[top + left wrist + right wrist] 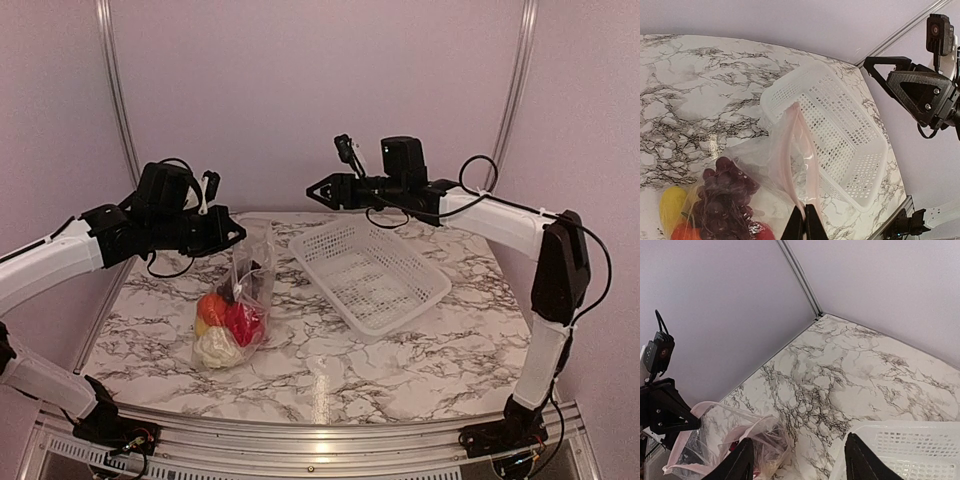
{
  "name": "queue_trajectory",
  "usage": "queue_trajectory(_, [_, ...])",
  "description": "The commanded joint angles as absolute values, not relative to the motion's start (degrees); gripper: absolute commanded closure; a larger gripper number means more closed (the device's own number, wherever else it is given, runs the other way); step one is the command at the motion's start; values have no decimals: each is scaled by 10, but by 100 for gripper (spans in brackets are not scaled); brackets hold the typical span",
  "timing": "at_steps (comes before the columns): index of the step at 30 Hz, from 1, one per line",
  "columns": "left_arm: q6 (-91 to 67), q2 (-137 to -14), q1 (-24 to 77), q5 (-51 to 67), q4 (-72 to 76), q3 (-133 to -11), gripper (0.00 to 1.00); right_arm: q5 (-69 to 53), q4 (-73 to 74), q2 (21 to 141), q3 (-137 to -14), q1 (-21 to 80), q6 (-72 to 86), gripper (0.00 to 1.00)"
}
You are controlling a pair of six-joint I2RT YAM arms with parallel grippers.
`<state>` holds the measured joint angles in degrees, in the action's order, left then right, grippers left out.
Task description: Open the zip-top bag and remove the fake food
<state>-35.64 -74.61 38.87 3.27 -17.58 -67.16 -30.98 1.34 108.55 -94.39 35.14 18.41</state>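
Note:
The zip-top bag (243,290) hangs from my left gripper (238,236), which is shut on one end of its pink zip strip (788,150). The two sides of the strip stand apart, so the mouth gapes. Its lower end sags onto the table with the fake food inside: dark purple grapes (722,195), a yellow piece (672,205), an orange piece (212,305), a red piece (243,322) and a cream-white piece (215,348). My right gripper (316,187) is open and empty in the air, to the right of the bag and apart from it (798,437).
A white lattice basket (372,272) lies tilted on the marble table (420,370), right of the bag and below the right gripper. Its near corner almost touches the bag (771,102). Purple walls and metal posts close the back.

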Motion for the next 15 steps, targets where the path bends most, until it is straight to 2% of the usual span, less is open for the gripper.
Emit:
queue_trajectory(1, [-398, -760, 392, 3, -106, -664, 100, -287, 121, 1048, -914, 342, 216, 41])
queue_trajectory(6, [-405, -787, 399, 3, -90, -674, 100, -361, 151, 1045, -891, 351, 270, 42])
queue_trajectory(15, [-398, -809, 409, -14, -78, -679, 100, -428, 205, 1108, -938, 382, 298, 42])
